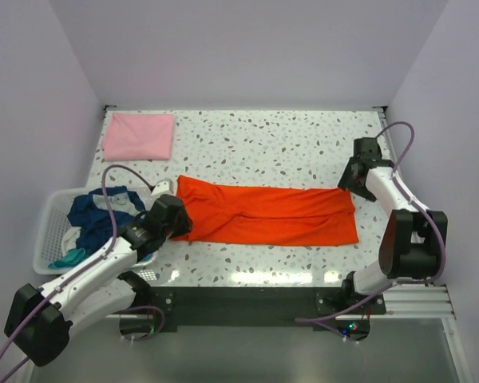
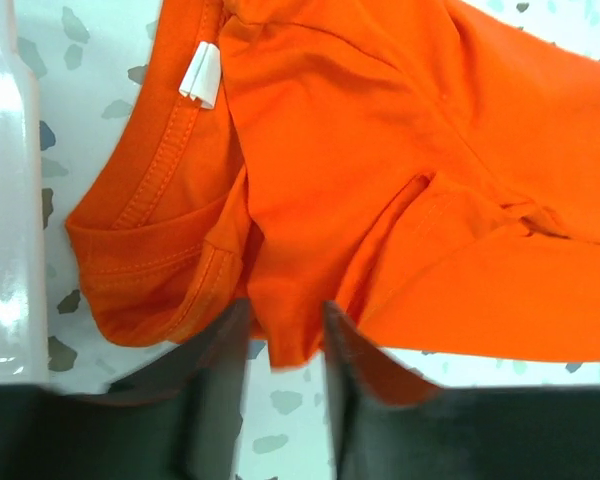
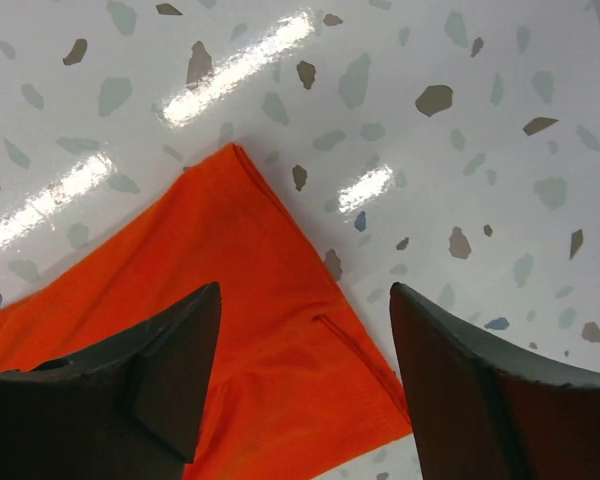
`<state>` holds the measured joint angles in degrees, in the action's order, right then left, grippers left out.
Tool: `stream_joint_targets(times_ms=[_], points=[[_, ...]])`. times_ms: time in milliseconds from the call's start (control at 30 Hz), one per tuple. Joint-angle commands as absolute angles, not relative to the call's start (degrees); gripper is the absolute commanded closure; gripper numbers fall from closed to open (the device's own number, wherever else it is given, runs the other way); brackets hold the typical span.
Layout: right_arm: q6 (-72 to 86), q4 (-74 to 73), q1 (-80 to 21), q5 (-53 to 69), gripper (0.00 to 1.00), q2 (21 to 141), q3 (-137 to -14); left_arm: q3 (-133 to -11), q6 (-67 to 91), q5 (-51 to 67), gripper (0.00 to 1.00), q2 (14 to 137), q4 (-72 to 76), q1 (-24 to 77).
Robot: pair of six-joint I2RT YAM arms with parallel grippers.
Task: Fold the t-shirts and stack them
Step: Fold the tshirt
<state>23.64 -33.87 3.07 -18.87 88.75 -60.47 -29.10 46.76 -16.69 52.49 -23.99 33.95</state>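
The orange shirt (image 1: pixel 267 214) lies folded in a long strip mid-frame on the tabletop (image 1: pixel 263 148). The left fingers (image 2: pixel 205 400), narrowly apart, have its collar-end edge between their tips. The right fingers (image 3: pixel 165 370) stand wide over its right-end corner.

White-shelled left arm (image 1: pixel 88 278) and right arm (image 1: pixel 387 190), black joints, lilac cables (image 1: pixel 105 191), dark wedge-shaped fingers (image 3: pixel 160 380).

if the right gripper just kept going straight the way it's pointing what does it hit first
Most likely the orange t-shirt. The open right gripper points down at the shirt's end, just inside its edge, with the table right beneath the cloth. Depth is hard to judge.
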Motion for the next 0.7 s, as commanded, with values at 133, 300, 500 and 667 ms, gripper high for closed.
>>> stream_joint_targets(times_ms=[133,300,500,667], points=[[24.79,-37.09,3.25,-24.18,0.01,77.44,-59.06,-33.04,44.56,-15.56,0.13,43.88,-27.77,34.28],[21.11,-35.86,3.16,-7.28,0.01,71.99,-59.76,-34.89,44.21,-14.15,0.0,45.43,-24.88,34.28],[15.13,-31.2,-6.48,11.51,0.01,70.75,-58.88,-41.13,43.87,-14.43,0.0,59.57,-21.72,32.97],[13.62,-23.58,-20.47,24.73,0.01,75.75,-59.15,-44.82,40.96,-5.63,0.0,68.72,-11.87,28.93]])
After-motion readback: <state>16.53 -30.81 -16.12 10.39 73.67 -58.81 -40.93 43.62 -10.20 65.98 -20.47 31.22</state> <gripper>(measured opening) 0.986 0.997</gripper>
